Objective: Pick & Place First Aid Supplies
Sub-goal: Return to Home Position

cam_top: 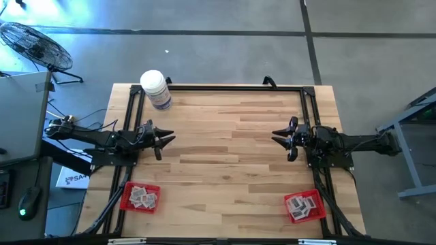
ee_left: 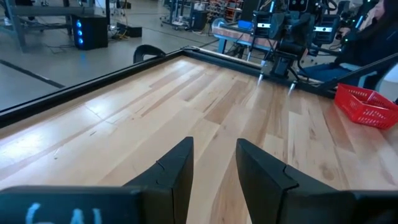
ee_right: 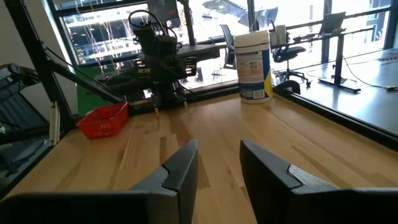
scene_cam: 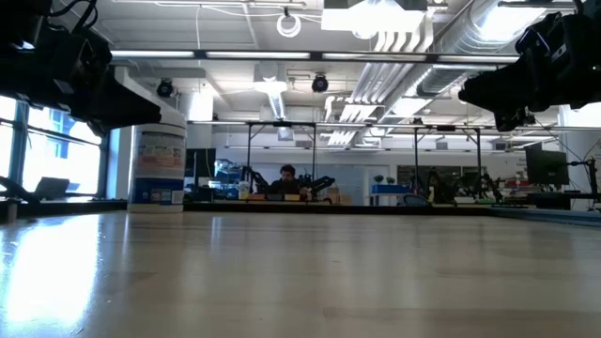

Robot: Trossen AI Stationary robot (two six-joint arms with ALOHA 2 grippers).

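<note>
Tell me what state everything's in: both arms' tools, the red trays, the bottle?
Left tool: open, empty, above the table's left side.
Right tool: open, empty, above the right side.
Left red tray: holds white packets.
Right red tray: holds white packets.
White bottle: upright, capped.

Surface (cam_top: 225, 150) on my feed: pale wood planks, w/ a black rail frame (cam_top: 225, 87) round the edges. Standing on it at the far left corner, right by the frame, I've got a white bottle (cam_top: 155, 89), upright, cap on. Along the near edge sit the left red tray (cam_top: 125, 199) and the right red tray (cam_top: 288, 201), well apart, each beside a side rail.
</note>
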